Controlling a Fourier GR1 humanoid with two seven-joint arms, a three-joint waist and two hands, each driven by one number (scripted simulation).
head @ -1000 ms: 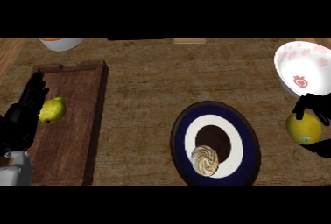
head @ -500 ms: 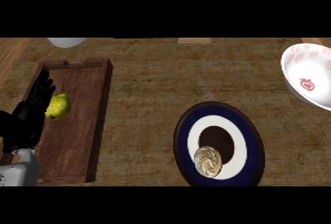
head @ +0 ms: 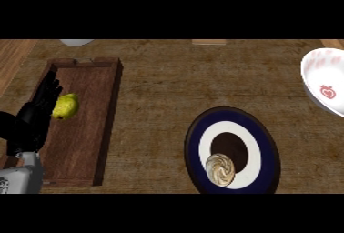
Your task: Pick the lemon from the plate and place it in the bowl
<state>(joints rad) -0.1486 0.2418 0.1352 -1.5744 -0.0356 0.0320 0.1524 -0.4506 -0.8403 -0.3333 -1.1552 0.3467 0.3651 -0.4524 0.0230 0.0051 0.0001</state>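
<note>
Over by the counter's left edge, the left hand rests open, fingers straight, beside a yellow fruit in the wooden tray. The blue-rimmed plate holds only a swirled pastry; the white bowl sits at the right edge, and no lemon shows there.

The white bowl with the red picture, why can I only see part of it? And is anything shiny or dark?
In the head view, the white bowl is cut off by the right edge. No glare shows there. The plate has a dark blue rim and dark middle, so it looks gloomy, and the black left hand blends into the brown tray beside the yellow fruit. The right hand is out of view.
</note>
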